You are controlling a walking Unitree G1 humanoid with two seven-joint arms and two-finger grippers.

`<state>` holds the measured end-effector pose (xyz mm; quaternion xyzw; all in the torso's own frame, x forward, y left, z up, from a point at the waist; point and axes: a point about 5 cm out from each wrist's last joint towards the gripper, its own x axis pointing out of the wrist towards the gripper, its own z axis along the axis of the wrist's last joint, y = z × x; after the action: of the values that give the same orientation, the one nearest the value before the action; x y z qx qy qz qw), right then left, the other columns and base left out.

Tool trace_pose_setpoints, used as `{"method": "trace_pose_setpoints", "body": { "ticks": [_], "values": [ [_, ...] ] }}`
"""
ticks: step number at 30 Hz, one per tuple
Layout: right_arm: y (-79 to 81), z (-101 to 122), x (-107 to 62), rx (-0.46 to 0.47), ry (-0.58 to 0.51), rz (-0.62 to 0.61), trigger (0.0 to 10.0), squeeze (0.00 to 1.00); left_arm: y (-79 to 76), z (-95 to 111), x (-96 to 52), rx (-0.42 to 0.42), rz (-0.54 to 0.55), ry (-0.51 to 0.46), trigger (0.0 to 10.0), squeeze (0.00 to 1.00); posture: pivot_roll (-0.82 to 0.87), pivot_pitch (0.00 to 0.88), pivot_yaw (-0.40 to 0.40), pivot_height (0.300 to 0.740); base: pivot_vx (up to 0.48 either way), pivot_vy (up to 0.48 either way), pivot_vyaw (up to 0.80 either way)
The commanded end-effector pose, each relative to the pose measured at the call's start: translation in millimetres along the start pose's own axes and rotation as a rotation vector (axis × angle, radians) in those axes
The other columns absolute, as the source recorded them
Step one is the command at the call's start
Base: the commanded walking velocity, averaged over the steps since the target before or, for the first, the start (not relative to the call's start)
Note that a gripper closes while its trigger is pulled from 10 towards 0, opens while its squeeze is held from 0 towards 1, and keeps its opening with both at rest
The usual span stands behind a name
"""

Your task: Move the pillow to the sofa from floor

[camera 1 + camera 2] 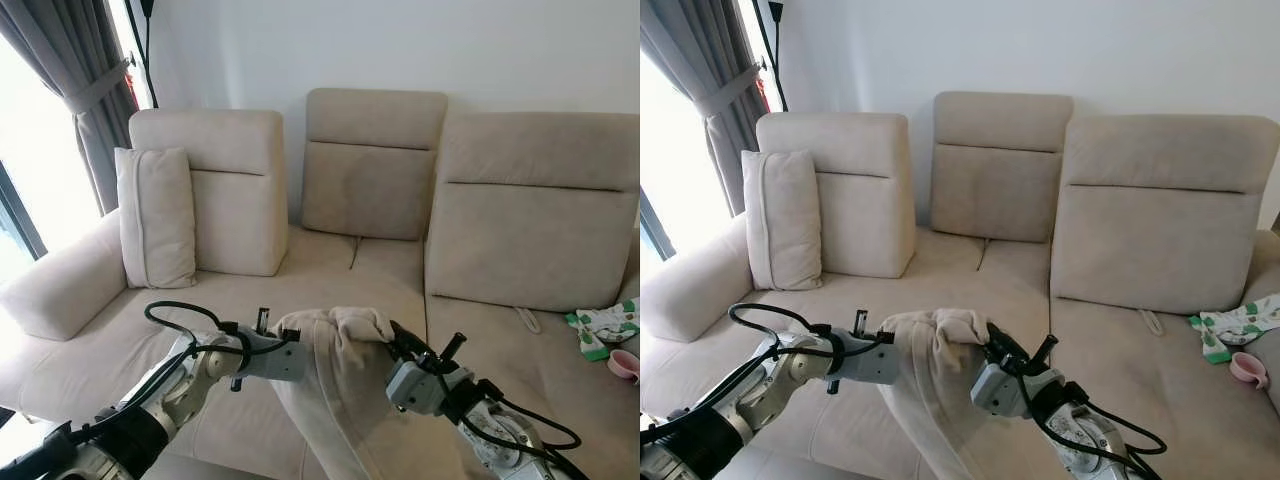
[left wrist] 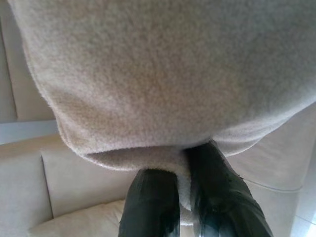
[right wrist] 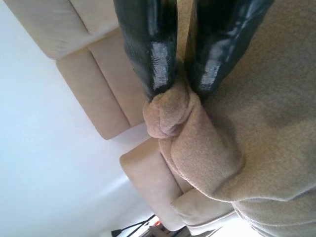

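Pillow [image 1: 335, 385] unlabelled, between both claws

Head eyes look down at the sofa [image 1: 370, 270]; wrist cameras sit close.

White wall [image 1: 400, 45], grey curtain [image 1: 75, 75], bright window [image 1: 25, 150].

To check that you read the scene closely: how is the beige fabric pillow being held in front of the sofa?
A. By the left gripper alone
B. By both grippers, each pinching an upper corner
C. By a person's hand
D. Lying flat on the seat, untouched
B: the left gripper and the right gripper each pinch an upper corner of the beige fabric pillow, which hangs in front of the cream sofa.
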<state>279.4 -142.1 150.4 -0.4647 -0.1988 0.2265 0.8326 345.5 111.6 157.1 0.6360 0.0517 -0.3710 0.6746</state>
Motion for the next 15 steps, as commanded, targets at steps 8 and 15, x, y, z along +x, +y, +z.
{"method": "trace_pose_setpoints", "body": {
  "ticks": [8, 15],
  "values": [
    [0.9, 19, 6.0, 0.009, -0.092, -0.012, 10.0, 0.00, 14.1, 23, -4.0, 0.013, 0.074, -0.117, 10.0, 0.00, 0.07, 0.000, 0.046, 0.740, 0.000, 0.000, 0.00],
    [1.9, 19, 6.8, 0.009, -0.087, -0.007, 10.0, 0.00, 12.0, 31, -2.5, 0.021, 0.075, -0.142, 10.0, 0.00, 0.07, 0.000, 0.047, 0.740, 0.000, 0.000, 0.00]
  ]
}}
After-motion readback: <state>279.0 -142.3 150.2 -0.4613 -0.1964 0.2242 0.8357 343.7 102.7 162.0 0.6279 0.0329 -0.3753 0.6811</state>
